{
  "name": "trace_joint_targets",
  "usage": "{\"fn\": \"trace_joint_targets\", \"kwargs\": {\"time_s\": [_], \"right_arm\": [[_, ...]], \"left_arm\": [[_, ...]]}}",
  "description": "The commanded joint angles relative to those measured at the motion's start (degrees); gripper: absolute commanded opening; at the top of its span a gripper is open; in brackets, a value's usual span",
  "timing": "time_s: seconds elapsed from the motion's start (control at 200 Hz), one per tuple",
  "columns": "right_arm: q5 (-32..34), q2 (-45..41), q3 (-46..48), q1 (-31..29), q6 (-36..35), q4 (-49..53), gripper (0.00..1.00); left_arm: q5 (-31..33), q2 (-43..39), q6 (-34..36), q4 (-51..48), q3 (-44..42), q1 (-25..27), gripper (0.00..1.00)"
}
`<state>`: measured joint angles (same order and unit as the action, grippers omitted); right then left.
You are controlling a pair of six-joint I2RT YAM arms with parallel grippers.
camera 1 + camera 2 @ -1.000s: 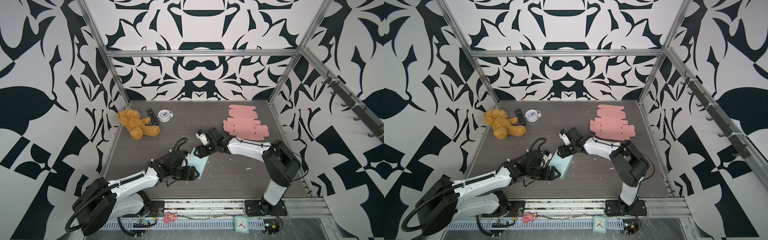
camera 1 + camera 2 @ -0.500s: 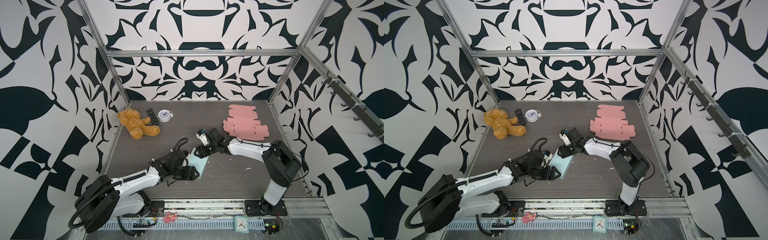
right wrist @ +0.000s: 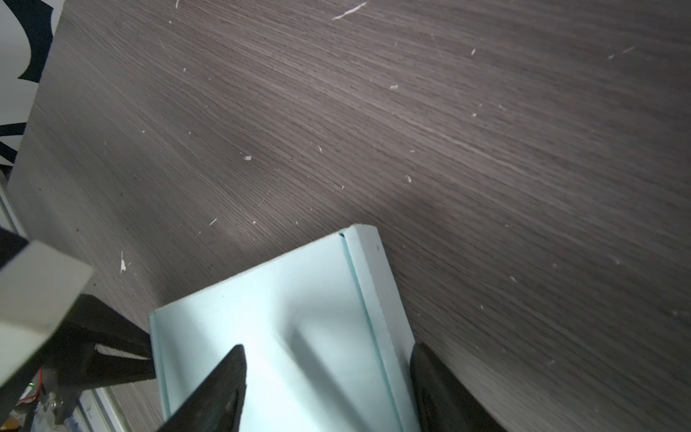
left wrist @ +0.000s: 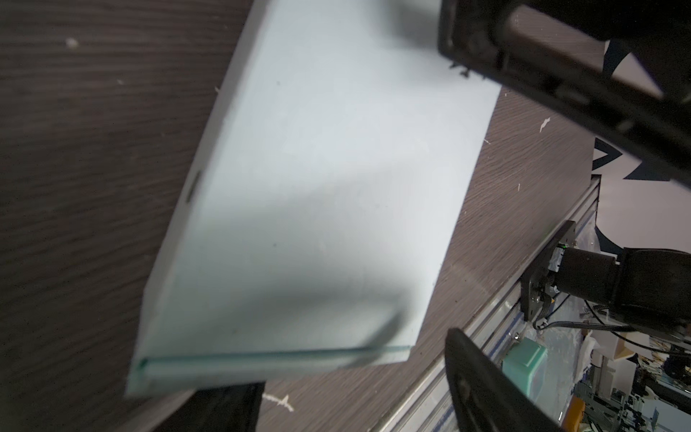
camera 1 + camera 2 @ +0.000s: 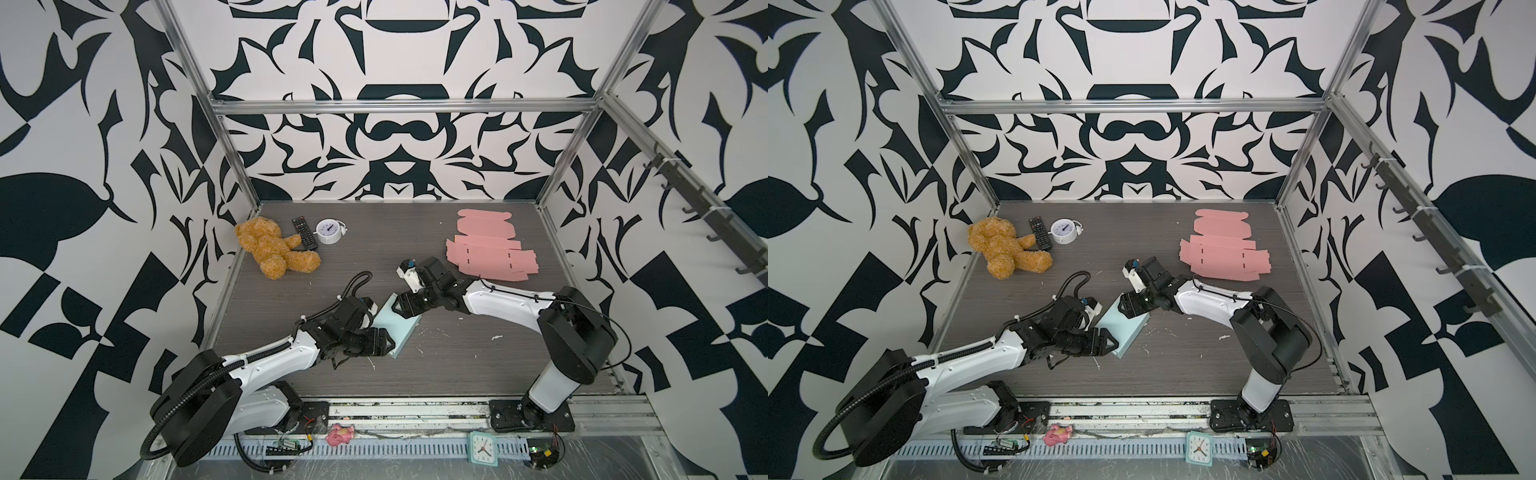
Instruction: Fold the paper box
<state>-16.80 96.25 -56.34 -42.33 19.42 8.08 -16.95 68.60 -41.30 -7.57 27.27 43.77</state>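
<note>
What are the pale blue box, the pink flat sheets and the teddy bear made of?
The pale blue box looks like thin matte card or paper: crisp folded edges, layered lip. The pink flat sheets seem similar card, cut with flaps and slots. The teddy bear is probably golden-brown plush fabric: fuzzy surface.

I see a dark wood-grain tabletop [image 5: 374, 257] scattered with small white scraps [image 5: 496, 337]. At its far left corner a bear [image 5: 272, 249] lies with a remote [image 5: 304, 232] against its arm and a white clock [image 5: 329, 231] just beside the remote. Far right, flat pink sheets [image 5: 490, 253] lie overlapping. Near the middle, toward the front, a pale blue box [image 5: 397, 326] rests flat, askew to the tabletop's edges.
</note>
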Motion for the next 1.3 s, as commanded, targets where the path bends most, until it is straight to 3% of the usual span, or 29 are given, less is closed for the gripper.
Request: {"fn": "trace_joint_targets", "kwargs": {"time_s": [0.0,0.385,1.295], "right_arm": [[-0.2,-2.3,0.7,0.0,0.9,-1.2,0.71],[-0.2,-2.7,0.6,0.0,1.2,-1.1,0.71],[-1.0,0.4,-2.5,-0.1,1.2,-1.4,0.72]], "left_arm": [[-0.9,-0.5,1.8,-0.8,2.1,-1.4,0.77],[-2.7,-1.8,5.6,-3.7,3.5,-7.2,0.76],[-4.1,6.1,11.0,-2.7,8.4,-16.2,0.75]]}}
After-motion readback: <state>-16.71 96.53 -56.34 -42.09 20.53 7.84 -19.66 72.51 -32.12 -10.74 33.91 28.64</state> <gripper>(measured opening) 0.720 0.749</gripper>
